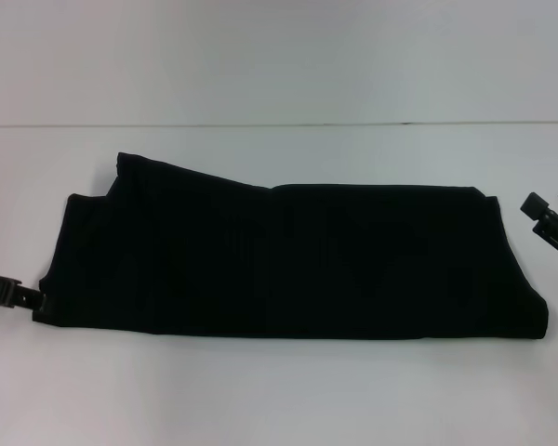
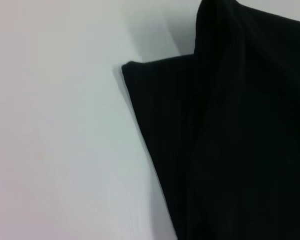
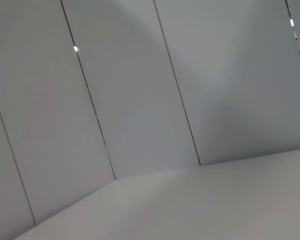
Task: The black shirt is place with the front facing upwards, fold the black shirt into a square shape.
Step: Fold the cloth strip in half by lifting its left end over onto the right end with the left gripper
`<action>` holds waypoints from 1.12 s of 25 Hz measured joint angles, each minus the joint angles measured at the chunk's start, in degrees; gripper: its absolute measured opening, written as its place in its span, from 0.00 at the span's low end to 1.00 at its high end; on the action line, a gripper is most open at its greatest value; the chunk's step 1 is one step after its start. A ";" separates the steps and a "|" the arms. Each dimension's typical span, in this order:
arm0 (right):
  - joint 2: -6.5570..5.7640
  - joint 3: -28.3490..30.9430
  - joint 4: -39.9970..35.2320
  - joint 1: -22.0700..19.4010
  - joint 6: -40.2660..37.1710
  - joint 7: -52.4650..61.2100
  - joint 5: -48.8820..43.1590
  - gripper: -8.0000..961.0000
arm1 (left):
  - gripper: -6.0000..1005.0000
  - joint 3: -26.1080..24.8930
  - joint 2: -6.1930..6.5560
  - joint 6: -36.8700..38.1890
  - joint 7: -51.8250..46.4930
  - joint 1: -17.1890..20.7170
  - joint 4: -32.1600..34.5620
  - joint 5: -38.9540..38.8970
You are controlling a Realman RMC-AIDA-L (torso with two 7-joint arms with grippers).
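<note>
The black shirt (image 1: 288, 260) lies on the white table as a long folded band, running left to right, with no lettering showing. Its back left part sticks out unevenly. My left gripper (image 1: 19, 295) is at the band's front left corner and touches the cloth edge there. In the left wrist view the black shirt (image 2: 230, 145) fills one side, with one layer lying over another. My right gripper (image 1: 551, 197) stands open just off the band's right end, apart from the cloth, with nothing between its fingers.
The white table (image 1: 279, 400) stretches around the shirt, with bare surface in front and behind. Behind it a pale wall (image 1: 279, 56) rises. The right wrist view shows only wall panels (image 3: 140, 90) and the table's surface (image 3: 215, 205).
</note>
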 joint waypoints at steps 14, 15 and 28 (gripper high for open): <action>0.15 -0.26 0.06 -0.88 -0.74 -0.80 0.01 0.79 | 0.85 -1.39 0.50 1.36 -2.48 0.23 -2.61 0.02; 0.15 -0.30 0.06 -0.90 -0.75 -0.92 0.01 0.79 | 0.86 -1.48 0.54 1.52 -2.73 0.19 -2.84 0.02; 0.33 -0.72 0.88 -1.37 -1.46 -2.35 -0.09 0.79 | 0.89 -1.42 0.76 0.75 -8.20 -0.41 -5.18 -0.07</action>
